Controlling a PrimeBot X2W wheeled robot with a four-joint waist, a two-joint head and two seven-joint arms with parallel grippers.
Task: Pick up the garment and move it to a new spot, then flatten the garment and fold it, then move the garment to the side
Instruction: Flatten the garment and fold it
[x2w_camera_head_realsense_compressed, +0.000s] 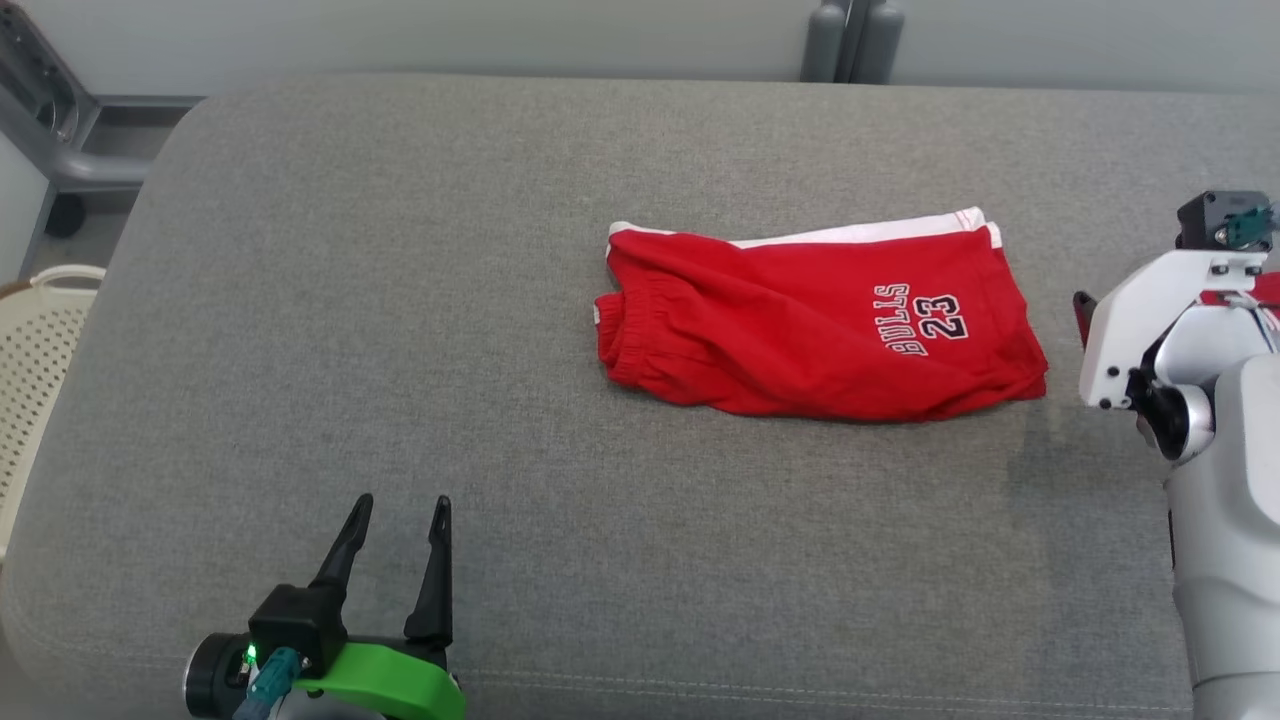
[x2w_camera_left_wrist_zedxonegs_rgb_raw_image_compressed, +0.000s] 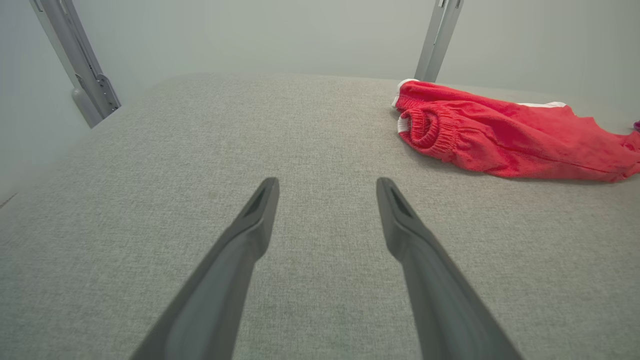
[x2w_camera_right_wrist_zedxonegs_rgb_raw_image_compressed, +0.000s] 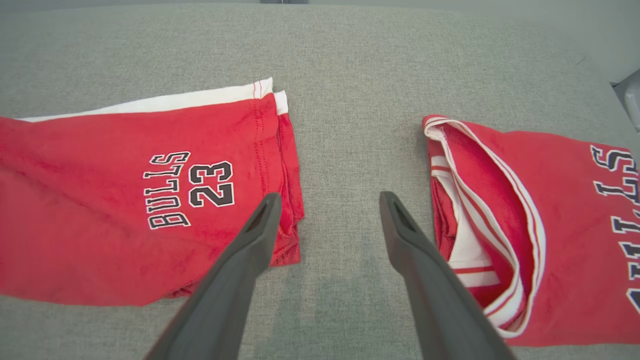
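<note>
Two red garments are seen on a grey fabric-covered desk (x2w_camera_head_realsense_compressed: 400, 300). The red jersey (x2w_camera_right_wrist_zedxonegs_rgb_raw_image_compressed: 565, 225) is cut off at the right wrist view's edge, and its lettering is only partly readable. The red shorts (x2w_camera_head_realsense_compressed: 810, 330), folded and marked BULLS 23, are laid flat right of the desk's centre. The right gripper (x2w_camera_right_wrist_zedxonegs_rgb_raw_image_compressed: 329, 196) is pointed at the bare gap between the garments, jaws apart and empty. The left gripper (x2w_camera_head_realsense_compressed: 403, 500) is seen near the front edge, well apart from the shorts, jaws apart. One cream basket (x2w_camera_head_realsense_compressed: 35, 350) is cropped at the left.
</note>
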